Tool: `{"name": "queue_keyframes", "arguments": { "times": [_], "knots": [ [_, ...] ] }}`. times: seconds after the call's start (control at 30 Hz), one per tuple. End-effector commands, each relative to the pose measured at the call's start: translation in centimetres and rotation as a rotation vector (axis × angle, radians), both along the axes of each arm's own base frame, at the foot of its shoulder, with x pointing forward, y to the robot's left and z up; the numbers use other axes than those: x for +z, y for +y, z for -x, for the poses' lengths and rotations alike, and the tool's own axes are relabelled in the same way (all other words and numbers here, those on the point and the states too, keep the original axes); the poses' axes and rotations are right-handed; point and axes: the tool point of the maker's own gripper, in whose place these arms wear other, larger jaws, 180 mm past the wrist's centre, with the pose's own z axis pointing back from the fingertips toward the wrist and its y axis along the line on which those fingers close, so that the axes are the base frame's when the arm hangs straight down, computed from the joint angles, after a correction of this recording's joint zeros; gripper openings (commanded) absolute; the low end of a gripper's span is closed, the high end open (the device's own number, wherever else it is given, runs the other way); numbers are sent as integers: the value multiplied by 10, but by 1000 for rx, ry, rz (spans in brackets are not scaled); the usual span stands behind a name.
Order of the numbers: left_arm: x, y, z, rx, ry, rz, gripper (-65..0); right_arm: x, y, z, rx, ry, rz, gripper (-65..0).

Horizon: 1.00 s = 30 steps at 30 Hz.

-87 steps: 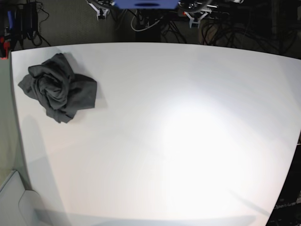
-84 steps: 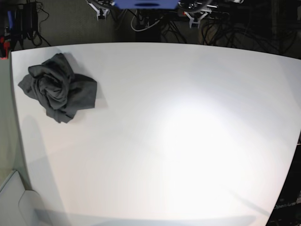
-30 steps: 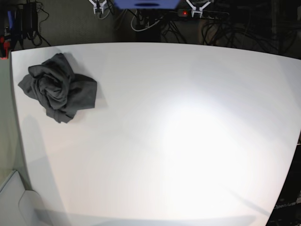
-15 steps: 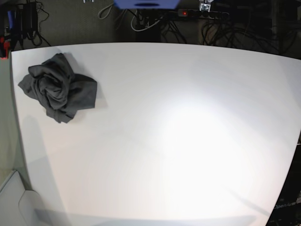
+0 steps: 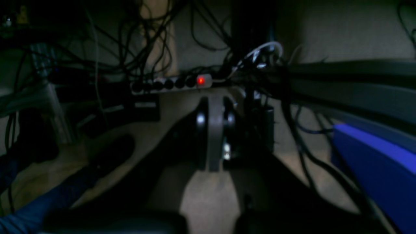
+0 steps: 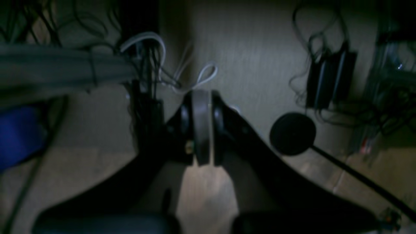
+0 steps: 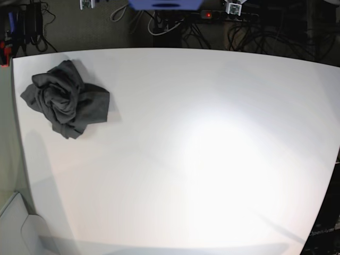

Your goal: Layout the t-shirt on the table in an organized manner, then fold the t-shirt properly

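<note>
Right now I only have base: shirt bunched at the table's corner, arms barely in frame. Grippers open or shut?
Observer: Left gripper is shut, nothing in it.
Operator: And the right?
Observer: Right gripper is shut too, and empty.
Operator: Can either wrist cam see the shirt?
Observer: No. Both face dark floor and cables; the right wrist view has a black disc on a stalk beside the gripper.
</note>
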Motion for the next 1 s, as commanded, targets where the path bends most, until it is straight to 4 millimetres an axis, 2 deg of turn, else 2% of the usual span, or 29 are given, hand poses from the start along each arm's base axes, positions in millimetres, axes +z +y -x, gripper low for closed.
{"name": "queue_keyframes", "arguments": {
  "times": [0.0,0.27,0.5,0.57,0.73,0.97],
  "knots": [
    [10,0,0,1,-25,3,-648,11,0,-1,9,-27,-1,-650],
    [67,-9,-24,3,-165,29,-648,50,1,-41,47,-162,3,-650],
    [110,31,-54,143,-288,18,-648,79,9,-73,106,-266,-49,-650],
    [119,48,-58,196,-289,25,-648,88,12,-81,113,-296,-78,-650],
    [132,59,-70,225,-219,105,-648,120,-15,-98,27,-387,-97,-650],
    [152,89,-86,260,-279,83,-648,167,-36,-128,25,-521,-58,-650]
  ]
}}
